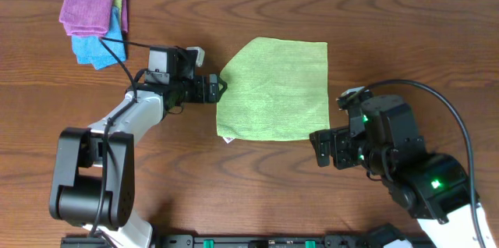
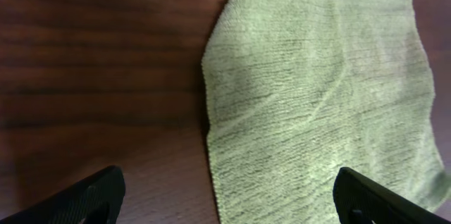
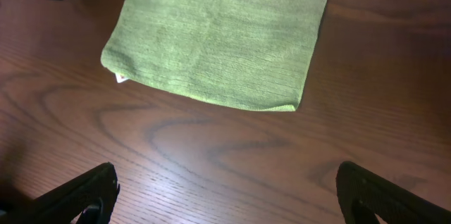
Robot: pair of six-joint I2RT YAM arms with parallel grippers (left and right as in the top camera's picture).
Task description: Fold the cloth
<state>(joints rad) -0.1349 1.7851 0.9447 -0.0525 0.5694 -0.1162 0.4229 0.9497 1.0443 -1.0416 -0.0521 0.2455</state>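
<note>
1. Cloth (image 1: 273, 88) (image 2: 317, 97) (image 3: 218, 37): yellow-green microfibre. It lay flat at mid-table and was roughly four-sided, with its upper-left corner running off on a slant. Your left wrist view showed faint creases across the nap.
2. Tag (image 1: 227, 139) (image 3: 120, 78): small and white. It stuck out at the cloth's lower-left corner.
3. Edges: the right and lower edges ran fairly straight. In your right wrist view the lower edge looked thick and rounded. You could not tell how many layers lay there.
4. Left gripper (image 1: 221, 86) (image 2: 232, 203): fingers spread wide, holding nothing. Its tips sat at the cloth's left edge by the slanted corner. Whether they touched it could not be told.
5. Right gripper (image 1: 321, 148) (image 3: 225, 203): fingers apart and empty. It sat just off the cloth's lower-right corner, not touching it.
6. Table (image 1: 257, 193): dark wood. You had bare wood on every side of the cloth, widest toward the left.
7. Purple cloth (image 1: 93, 10): lay on a blue cloth (image 1: 93, 49) at the far-left corner, well apart from the cloth.
</note>
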